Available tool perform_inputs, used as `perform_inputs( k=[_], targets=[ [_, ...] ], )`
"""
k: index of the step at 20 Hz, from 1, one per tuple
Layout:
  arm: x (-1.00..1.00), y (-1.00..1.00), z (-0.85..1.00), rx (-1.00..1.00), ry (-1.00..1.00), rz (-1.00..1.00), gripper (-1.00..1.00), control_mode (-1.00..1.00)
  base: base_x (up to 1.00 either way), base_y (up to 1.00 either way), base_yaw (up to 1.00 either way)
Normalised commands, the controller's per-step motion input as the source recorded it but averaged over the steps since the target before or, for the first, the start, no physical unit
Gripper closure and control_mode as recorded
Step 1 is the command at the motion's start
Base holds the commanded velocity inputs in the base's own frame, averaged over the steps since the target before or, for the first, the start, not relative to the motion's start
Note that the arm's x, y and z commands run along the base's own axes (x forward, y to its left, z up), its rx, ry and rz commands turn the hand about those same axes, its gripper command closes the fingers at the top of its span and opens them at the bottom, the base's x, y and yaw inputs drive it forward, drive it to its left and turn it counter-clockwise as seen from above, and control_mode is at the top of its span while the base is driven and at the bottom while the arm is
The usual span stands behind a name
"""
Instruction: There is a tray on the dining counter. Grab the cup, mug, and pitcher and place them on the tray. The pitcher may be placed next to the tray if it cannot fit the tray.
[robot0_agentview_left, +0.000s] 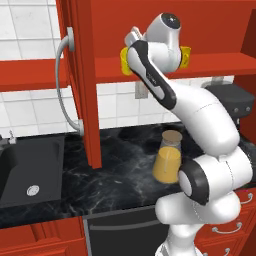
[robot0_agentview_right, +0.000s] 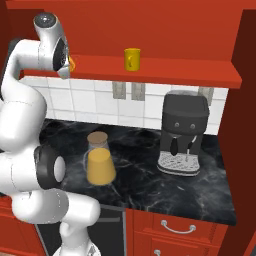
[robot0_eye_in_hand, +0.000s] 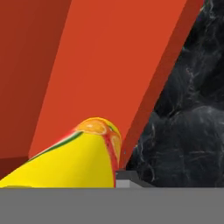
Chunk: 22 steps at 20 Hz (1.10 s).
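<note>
My arm reaches up to a red shelf (robot0_agentview_right: 165, 70) above a black worktop (robot0_agentview_left: 110, 180). My gripper (robot0_agentview_right: 64, 69) is up at the shelf's left end, mostly hidden behind my own wrist in both base views. In the hand view the cup (robot0_eye_in_hand: 72, 162), yellow with a red, green and orange fruit mark, lies right up against the camera between where my fingers sit, in front of the red shelf board. My jaws are drawn nearly together and seem to be closing on the cup, though the fingertips themselves are hidden, so I cannot tell whether they touch it. From the left base view a sliver of the cup (robot0_agentview_left: 123, 61) shows to the left of my wrist; from the right base view a scrap of orange-yellow (robot0_agentview_right: 72, 63) peeks out beside the hand.

The mug (robot0_agentview_right: 132, 59) stands upright on the same shelf, well apart from my hand, further along to the right. In the left base view it peeks out from behind my wrist (robot0_agentview_left: 185, 55).

The pitcher (robot0_agentview_right: 99, 159), clear glass with orange juice and a tan lid, stands upright on the worktop below the shelf. A dark coffee machine (robot0_agentview_right: 183, 134) stands near it, to its right, against the white tiled wall. A sink (robot0_agentview_left: 30, 167) lies at the far left of the worktop.
</note>
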Motion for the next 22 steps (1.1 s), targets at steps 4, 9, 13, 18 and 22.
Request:
perform_inputs(
  k=[4, 9, 13, 18, 22],
  targets=[
    [-1.00, -0.12, 0.00, 0.06, 0.00, -0.13, 1.00, -1.00, 0.00, 0.00, 0.00],
    [-1.00, -0.15, 0.00, 0.09, 0.00, -0.12, 1.00, -1.00, 0.00, 0.00, 0.00],
    [-0.87, -0.15, 0.00, 0.07, 0.05, -0.09, 1.00, -1.00, 0.00, 0.00, 0.00],
    [-0.57, -0.17, 0.00, 0.05, 0.22, -0.07, 1.00, -1.00, 0.00, 0.00, 0.00],
    [-0.29, -0.22, 0.00, 0.03, 0.30, -0.05, 1.00, -1.00, 0.00, 0.00, 0.00]
  ],
)
